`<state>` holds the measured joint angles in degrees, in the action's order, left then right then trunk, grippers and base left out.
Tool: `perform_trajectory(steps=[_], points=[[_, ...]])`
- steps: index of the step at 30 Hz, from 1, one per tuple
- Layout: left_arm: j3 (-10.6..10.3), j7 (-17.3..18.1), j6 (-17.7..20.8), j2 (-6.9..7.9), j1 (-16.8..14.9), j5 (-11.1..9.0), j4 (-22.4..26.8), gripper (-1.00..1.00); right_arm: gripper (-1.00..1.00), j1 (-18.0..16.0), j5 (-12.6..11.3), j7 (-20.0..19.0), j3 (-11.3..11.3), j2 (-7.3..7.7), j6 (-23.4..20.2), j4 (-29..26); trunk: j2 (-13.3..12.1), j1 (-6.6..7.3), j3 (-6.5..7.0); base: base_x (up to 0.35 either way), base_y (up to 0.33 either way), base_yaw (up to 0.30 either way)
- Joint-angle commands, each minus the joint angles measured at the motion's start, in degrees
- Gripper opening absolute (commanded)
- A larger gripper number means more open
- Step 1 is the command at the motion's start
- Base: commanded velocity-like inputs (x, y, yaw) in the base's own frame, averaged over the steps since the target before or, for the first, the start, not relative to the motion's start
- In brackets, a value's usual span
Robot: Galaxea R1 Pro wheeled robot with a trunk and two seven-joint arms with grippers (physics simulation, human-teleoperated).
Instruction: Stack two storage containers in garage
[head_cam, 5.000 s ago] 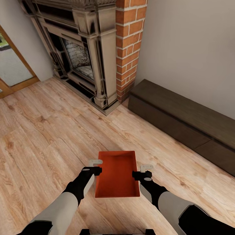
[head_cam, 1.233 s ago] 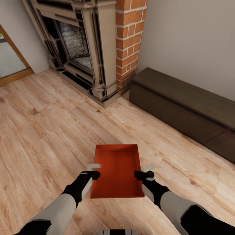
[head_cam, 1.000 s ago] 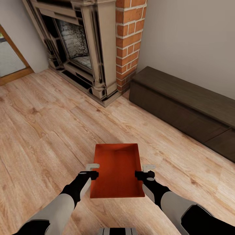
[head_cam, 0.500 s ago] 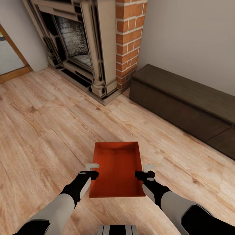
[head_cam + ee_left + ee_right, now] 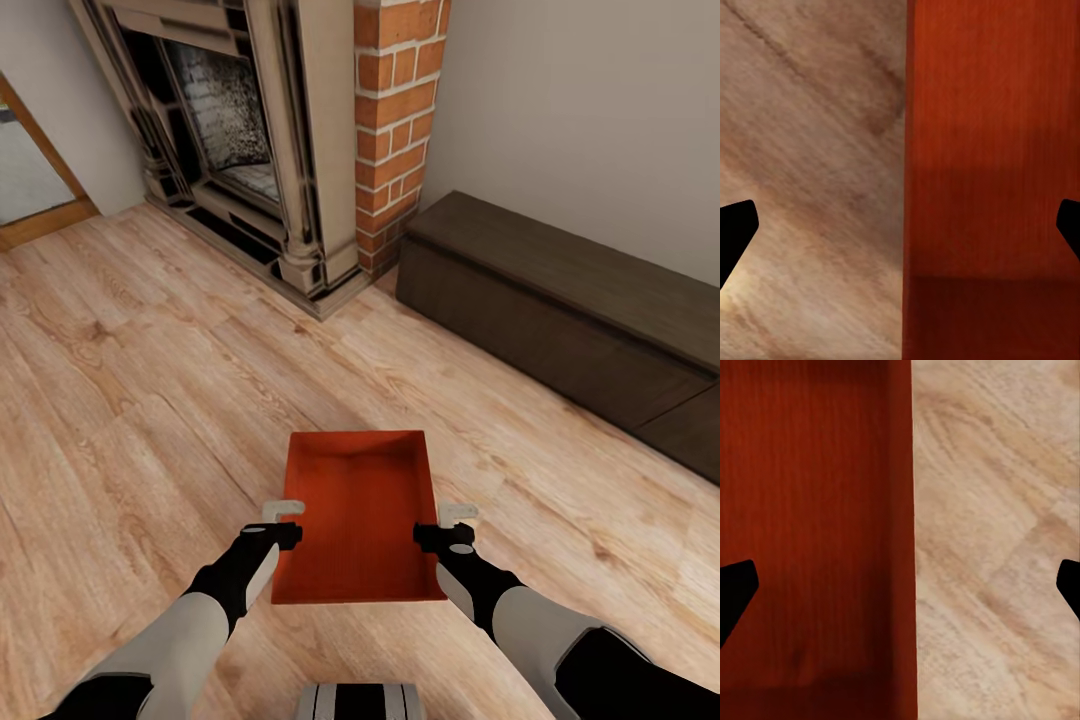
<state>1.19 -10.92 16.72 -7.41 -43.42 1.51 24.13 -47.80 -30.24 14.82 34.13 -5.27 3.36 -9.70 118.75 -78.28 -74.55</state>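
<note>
Head view: one orange-red storage container (image 5: 358, 515) rests on the wood floor (image 5: 150, 400), near the fireplace (image 5: 250, 130). The left claw (image 5: 287, 522) and right claw (image 5: 443, 526) are each set wide astride a long side wall. It seems light and stiff, thin-walled, open-topped; the side walls are judged the best hold

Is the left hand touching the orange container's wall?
Cannot tell. The left wrist view shows the container wall between widely spread fingertips, with no contact visible.
</note>
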Motion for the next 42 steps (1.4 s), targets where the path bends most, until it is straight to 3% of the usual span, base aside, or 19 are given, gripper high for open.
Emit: perform_trajectory(steps=[1,8,12,32,42], points=[[0.12,-0.11,0.33,-0.03,0.00,0.16,0.08,1.00,1.00,-0.05,-0.61,0.21,0.48,0.00,0.24,0.03,0.43,-0.22,-0.22,0.000,0.000,0.000],[0.13,-0.13,0.33,0.03,0.00,0.16,0.12,1.00,1.00,-0.05,-0.61,0.21,0.49,0.00,0.24,0.03,3.24,-1.76,-1.47,0.000,0.000,0.000],[0.12,-0.15,0.30,0.03,0.00,0.16,0.19,1.00,1.00,-0.03,-0.61,0.21,0.49,0.00,0.24,0.03,3.24,-1.76,-1.47,0.000,0.000,0.000],[0.10,-0.10,0.31,0.03,0.00,0.16,0.03,1.00,1.00,-0.03,-0.61,0.21,0.49,0.00,0.24,0.03,11.26,-6.15,-5.06,0.000,0.000,0.000],[0.04,-0.15,0.28,0.03,0.00,0.16,0.56,1.00,1.00,-0.04,-0.61,0.21,0.49,0.00,0.24,0.02,11.26,-6.15,-5.06,0.000,0.000,0.000]])
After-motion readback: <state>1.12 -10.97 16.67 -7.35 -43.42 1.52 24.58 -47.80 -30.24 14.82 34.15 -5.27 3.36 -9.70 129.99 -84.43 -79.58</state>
